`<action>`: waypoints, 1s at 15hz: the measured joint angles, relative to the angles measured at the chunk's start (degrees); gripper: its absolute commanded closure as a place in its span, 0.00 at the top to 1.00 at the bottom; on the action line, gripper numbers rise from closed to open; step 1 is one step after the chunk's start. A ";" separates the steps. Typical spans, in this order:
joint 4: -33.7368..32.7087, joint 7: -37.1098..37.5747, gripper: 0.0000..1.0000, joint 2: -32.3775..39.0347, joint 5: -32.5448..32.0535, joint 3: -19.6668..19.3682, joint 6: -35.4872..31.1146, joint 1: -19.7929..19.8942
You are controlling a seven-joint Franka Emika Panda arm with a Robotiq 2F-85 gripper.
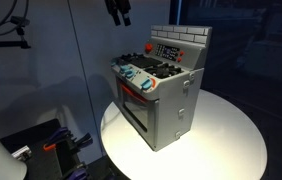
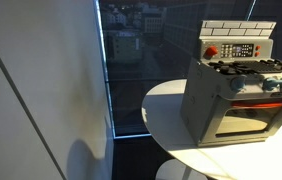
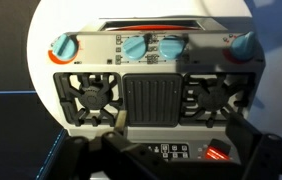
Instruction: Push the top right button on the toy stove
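Observation:
The grey toy stove (image 1: 161, 100) stands on a round white table and shows in both exterior views (image 2: 206, 100). Its white brick back wall carries a panel of small buttons (image 1: 167, 49) and a red button (image 1: 147, 46). In the wrist view I look straight down on the stove (image 3: 91, 125), with black burners, teal and red knobs at the top, and the button panel (image 3: 166, 152) and a red lit button (image 3: 214, 153) at the bottom. My gripper (image 1: 118, 12) hangs well above the stove. Its dark fingers (image 3: 171, 160) are spread apart and empty.
The round white table (image 1: 231, 140) bears only the stove, near its edge. A glass wall and dark window stand behind it (image 2: 131, 60). Black equipment with cables lies on the floor (image 1: 51, 150). The orange-lit oven window (image 2: 246, 122) faces one camera.

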State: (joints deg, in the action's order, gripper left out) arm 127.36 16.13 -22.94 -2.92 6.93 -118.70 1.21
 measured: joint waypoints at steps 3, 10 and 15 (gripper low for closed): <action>1.33 0.00 1.00 -0.05 -0.01 -1.88 -2.64 1.46; 5.47 0.00 1.00 -0.21 -1.68 -5.95 -8.03 6.25; 7.91 1.07 1.00 0.00 -5.10 -6.81 -11.10 9.58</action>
State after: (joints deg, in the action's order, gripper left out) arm 135.27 17.20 -22.95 -8.03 0.12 -129.80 10.79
